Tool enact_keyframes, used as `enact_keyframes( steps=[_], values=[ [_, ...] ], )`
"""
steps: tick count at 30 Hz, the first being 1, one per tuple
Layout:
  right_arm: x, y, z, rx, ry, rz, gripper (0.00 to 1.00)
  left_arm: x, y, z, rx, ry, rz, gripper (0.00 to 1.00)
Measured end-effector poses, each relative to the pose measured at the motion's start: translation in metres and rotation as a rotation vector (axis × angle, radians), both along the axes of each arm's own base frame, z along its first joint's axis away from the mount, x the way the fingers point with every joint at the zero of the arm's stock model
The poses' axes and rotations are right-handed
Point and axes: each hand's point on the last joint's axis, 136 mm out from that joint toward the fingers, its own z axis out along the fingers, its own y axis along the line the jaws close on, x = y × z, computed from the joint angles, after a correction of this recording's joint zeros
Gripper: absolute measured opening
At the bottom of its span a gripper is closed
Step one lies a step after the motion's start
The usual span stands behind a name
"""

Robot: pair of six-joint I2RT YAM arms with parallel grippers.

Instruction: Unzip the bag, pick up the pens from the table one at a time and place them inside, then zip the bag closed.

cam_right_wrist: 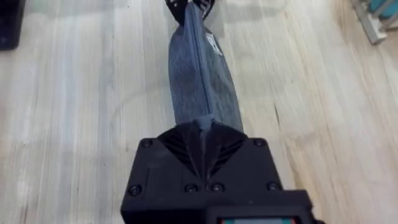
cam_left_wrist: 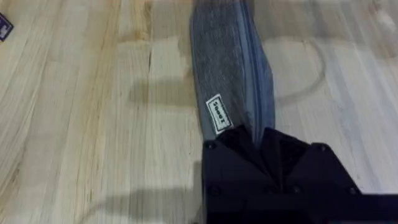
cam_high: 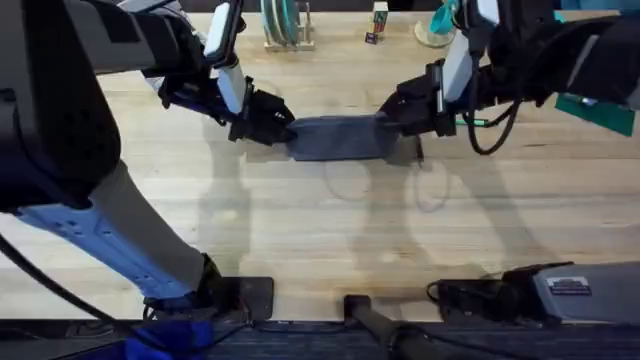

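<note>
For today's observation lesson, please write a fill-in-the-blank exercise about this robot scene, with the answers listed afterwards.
1. The bag lies on the wooden ____.
2. The left gripper and right gripper each hold one ____ of the bag.
3. The bag's zipper is ____.

Missing words: table; end; closed

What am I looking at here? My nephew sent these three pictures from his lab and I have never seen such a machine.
These are two robot arms at a wooden table. One picture looks down from above; the other two come from cameras on each arm's wrist. Between the arms lies a blue-grey zippered pencil pouch, its zip closed along the length in view. The left gripper pinches one end and the right gripper pinches the other, stretching it between them. A small white label sits near the left end. A green pen pokes out behind the right arm.
</note>
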Motion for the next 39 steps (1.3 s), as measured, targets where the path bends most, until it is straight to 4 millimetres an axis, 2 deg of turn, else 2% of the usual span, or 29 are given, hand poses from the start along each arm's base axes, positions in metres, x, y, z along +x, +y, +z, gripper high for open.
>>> enact_keyframes(
  steps=[13, 29, 39],
  values=[
    [0.000, 0.026, 0.005, 0.017, -0.031, 0.039, 0.031, 0.000, 0.001, 0.000, 0.000, 0.000, 0.001, 0.042],
    [-0.005, 0.099, -0.006, 0.093, -0.057, 0.157, 0.031, 0.000, 0.001, 0.000, 0.000, 0.000, 0.001, 0.042],
    [-0.011, 0.122, -0.008, 0.114, -0.069, 0.187, 0.031, 0.000, 0.000, 0.000, 0.000, 0.001, 0.001, 0.042]
  ],
)
